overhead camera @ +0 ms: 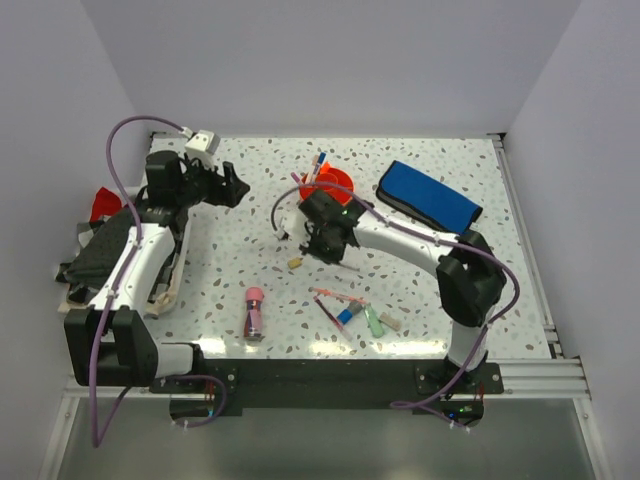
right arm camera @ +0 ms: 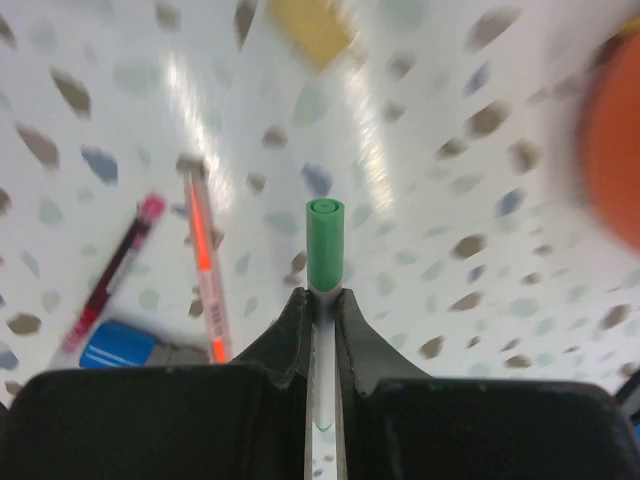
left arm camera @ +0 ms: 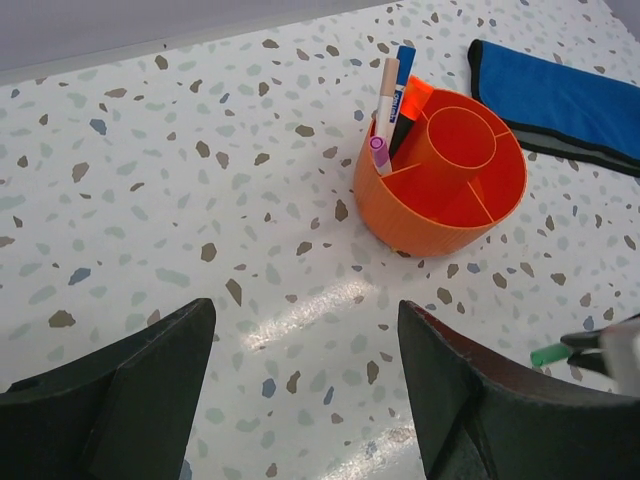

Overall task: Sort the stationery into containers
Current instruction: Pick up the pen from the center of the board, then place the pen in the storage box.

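The orange caddy (right arm camera: 612,130) blurs off the right edge, and the fingers (right arm camera: 285,345) partly hide the green pen (right arm camera: 325,240).

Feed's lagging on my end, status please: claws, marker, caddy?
Left claw open, empty. Right claw shut on green marker, near orange caddy. Three pens in caddy. No obstruction seen.

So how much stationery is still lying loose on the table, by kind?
Pens and markers: 4 (orange pen, pink pen, blue-capped marker, green marker)
Erasers: 2
Glue tube: 1
Total: 7, not counting the green-capped pen gripped in the right hand.
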Action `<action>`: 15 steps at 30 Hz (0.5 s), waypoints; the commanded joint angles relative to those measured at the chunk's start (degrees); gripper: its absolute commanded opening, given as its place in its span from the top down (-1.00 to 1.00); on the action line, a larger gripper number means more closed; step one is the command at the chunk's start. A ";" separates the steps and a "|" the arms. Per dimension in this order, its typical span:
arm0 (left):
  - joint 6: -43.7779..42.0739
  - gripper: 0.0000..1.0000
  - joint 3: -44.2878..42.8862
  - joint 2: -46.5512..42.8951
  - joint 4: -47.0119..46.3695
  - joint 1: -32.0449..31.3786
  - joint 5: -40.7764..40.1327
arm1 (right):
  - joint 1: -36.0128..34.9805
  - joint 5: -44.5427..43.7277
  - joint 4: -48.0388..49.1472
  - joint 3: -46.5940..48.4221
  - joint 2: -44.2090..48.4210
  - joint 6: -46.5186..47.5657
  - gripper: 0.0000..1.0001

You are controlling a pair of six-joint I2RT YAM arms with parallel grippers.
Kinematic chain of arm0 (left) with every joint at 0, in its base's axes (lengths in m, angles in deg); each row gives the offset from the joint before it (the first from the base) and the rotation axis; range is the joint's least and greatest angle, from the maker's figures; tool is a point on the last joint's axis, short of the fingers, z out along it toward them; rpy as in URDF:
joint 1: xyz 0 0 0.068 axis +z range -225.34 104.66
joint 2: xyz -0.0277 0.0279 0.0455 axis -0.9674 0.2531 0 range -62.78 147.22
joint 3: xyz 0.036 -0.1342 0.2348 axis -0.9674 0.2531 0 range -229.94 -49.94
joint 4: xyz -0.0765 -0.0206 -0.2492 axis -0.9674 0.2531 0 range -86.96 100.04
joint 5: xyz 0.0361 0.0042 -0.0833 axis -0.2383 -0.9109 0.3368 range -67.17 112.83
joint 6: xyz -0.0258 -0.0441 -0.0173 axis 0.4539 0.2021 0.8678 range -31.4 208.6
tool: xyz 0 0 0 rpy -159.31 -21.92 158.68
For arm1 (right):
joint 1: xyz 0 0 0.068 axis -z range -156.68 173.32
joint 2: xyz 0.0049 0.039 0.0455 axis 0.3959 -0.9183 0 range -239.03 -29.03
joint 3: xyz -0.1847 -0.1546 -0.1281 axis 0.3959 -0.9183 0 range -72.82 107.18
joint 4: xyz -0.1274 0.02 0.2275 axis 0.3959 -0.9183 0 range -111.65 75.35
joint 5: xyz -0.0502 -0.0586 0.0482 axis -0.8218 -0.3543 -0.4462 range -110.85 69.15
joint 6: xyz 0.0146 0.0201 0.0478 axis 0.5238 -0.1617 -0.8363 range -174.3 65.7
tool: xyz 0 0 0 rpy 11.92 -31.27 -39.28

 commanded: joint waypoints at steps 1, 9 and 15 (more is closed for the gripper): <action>0.05 -0.57 -2.63 1.63 -3.09 0.43 1.74 | 9.25 9.53 2.63 18.65 2.51 -6.89 1.00; 2.42 -0.56 -3.24 5.06 -6.34 0.43 10.61 | 20.98 27.56 56.13 5.78 6.03 -33.74 1.00; 0.85 -0.56 -10.96 11.56 -7.75 0.43 12.82 | 21.51 26.62 66.71 10.51 -2.76 -40.16 1.00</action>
